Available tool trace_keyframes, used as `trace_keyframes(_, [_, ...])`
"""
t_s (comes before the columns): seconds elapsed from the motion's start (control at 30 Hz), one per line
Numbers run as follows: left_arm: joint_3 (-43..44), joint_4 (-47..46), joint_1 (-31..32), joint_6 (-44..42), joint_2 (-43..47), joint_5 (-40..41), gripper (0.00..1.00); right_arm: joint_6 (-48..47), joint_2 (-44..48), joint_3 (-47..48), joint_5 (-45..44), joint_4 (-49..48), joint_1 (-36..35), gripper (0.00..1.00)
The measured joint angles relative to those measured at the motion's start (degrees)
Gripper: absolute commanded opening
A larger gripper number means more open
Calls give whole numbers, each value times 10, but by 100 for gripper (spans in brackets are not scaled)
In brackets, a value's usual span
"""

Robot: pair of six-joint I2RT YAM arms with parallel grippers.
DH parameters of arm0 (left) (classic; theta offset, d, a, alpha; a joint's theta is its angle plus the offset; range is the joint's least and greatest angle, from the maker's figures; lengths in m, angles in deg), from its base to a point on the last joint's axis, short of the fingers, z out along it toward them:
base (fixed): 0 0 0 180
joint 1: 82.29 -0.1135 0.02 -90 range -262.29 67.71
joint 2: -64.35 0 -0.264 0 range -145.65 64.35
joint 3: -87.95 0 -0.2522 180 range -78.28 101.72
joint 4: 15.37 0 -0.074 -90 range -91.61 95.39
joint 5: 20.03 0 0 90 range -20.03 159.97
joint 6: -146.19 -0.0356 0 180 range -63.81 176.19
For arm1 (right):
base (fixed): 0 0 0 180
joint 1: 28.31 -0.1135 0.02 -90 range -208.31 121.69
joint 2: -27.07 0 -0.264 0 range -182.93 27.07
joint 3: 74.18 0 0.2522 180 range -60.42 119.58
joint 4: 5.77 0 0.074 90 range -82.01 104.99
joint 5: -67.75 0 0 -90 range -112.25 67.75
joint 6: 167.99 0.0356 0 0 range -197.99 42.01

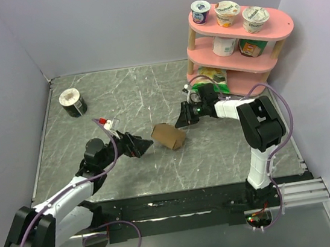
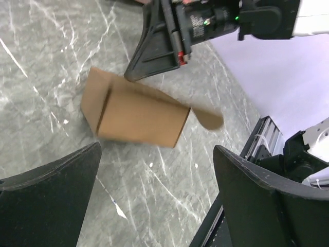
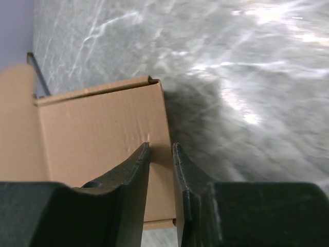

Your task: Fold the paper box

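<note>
The pink 3-tier shelf (image 1: 284, 22) at the far right carried 3 foil-lidded yogurt cups (image 1: 227, 11) on its top tier, 1 white cup (image 1: 223, 45) and a green-orange carton (image 1: 252, 47) on the middle tier, and a green packet (image 1: 213, 75) below. A round black-and-white tub (image 1: 72, 103) stood far left on the grey marbled worktop (image 1: 124, 92). The plain brown cardboard paper box (image 1: 168, 136) lay on its side mid-worktop, between both claws, its long axis running from far-left to near-right. It was a cuboid with 1 rounded tab sticking out at an end. The left claw (image 2: 157, 149) was wide open, apart from the box. The right claw (image 3: 161, 146) had its jaws almost together at the box's edge; whether they pinched cardboard, I could not tell.
</note>
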Motion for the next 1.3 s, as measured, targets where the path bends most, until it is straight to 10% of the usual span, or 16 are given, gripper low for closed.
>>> trace_keyframes(0.3, [5, -18, 0, -4, -70, 21, 97, -10, -33, 0, -41, 45, 7, 34])
trace_keyframes(0.63, [73, -86, -1, 0, -206, 18, 97, 5, 16, -20, -77, 45, 17, 81])
trace_keyframes(1.3, [231, -103, -16, -70, -340, 0, 99, 141, 571, -251, -279, 80, -3, 82])
